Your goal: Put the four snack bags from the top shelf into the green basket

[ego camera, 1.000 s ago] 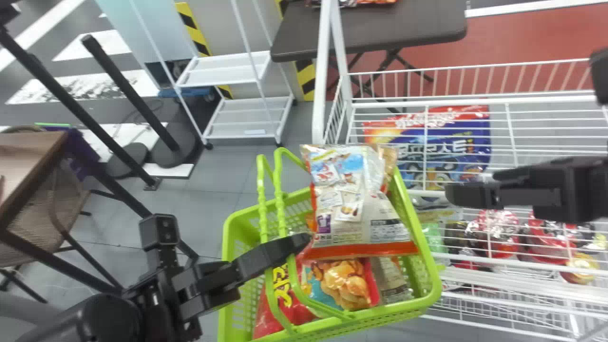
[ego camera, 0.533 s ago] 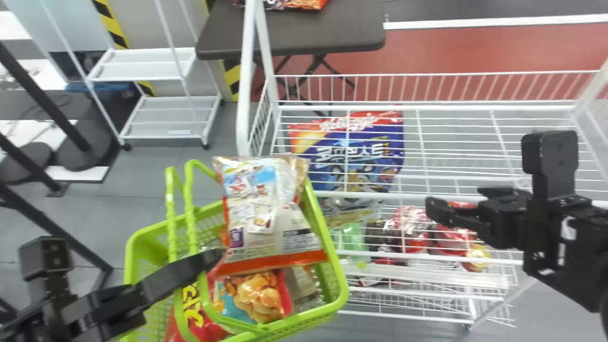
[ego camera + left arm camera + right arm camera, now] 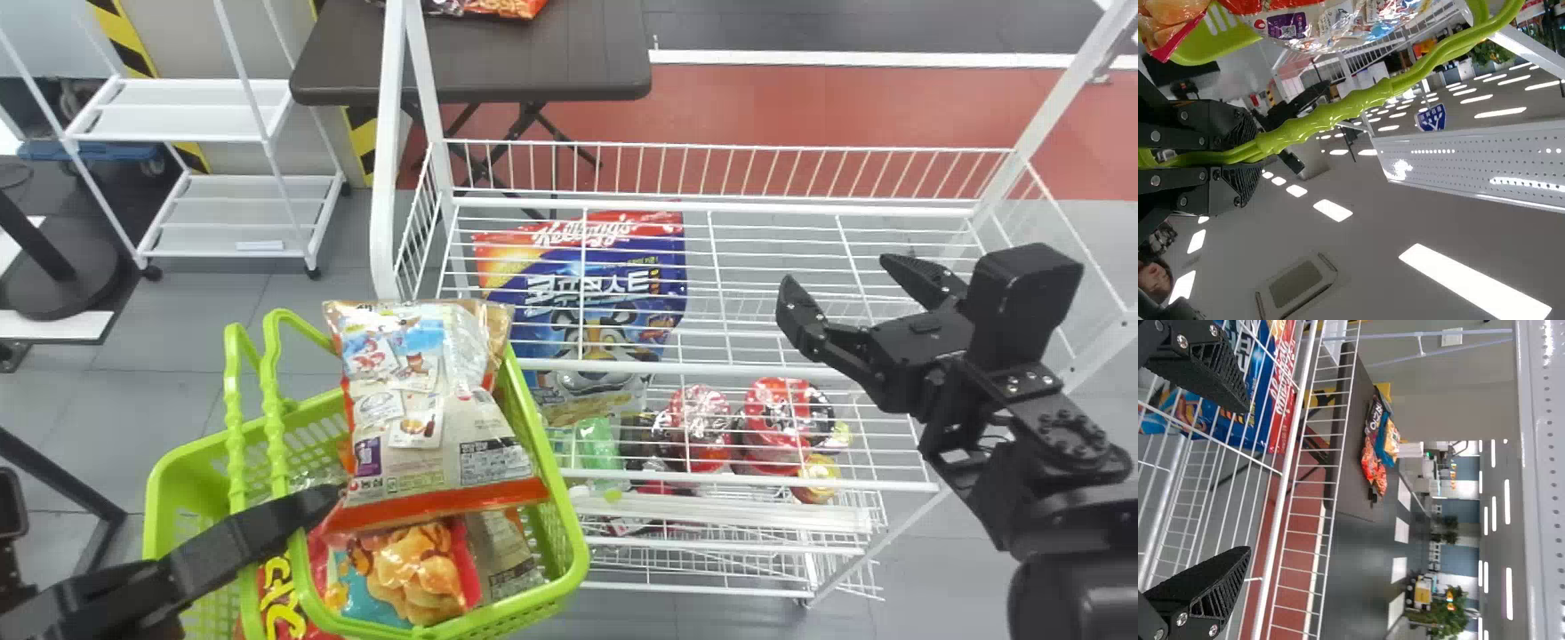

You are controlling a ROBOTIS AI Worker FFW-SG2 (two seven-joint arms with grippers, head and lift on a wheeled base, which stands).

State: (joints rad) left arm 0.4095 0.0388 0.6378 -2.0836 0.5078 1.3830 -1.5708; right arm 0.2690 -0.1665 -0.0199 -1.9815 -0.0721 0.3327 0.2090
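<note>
The green basket [image 3: 560, 511], its handle [image 3: 1338, 109] clenched in the left hand [image 3: 1245, 159], needed holding level beneath the topmost snack bag [image 3: 436, 400] at its far edge, the released right hand [image 3: 838, 274] poised near the shelf's [image 3: 800, 208] right edge.

Basket [image 3: 558, 496]: bright green, walls perforated in a regular grid pattern. Topmost snack bag [image 3: 427, 391]: off-white, light-blue printed panel, purple patch, orange-red border. Lower snack bag [image 3: 418, 573]: red and teal, golden-orange print. Snack bag at the basket's near left corner [image 3: 286, 591]: red, yellow lettering. Rack [image 3: 711, 367]: white, parallel-wire pattern. Cereal bag [image 3: 613, 307]: dark blue, red band along its far edge, yellow-orange far left corner. Left claw [image 3: 316, 507]: black. Right claw [image 3: 838, 274]: black, ribbed pattern.
</note>
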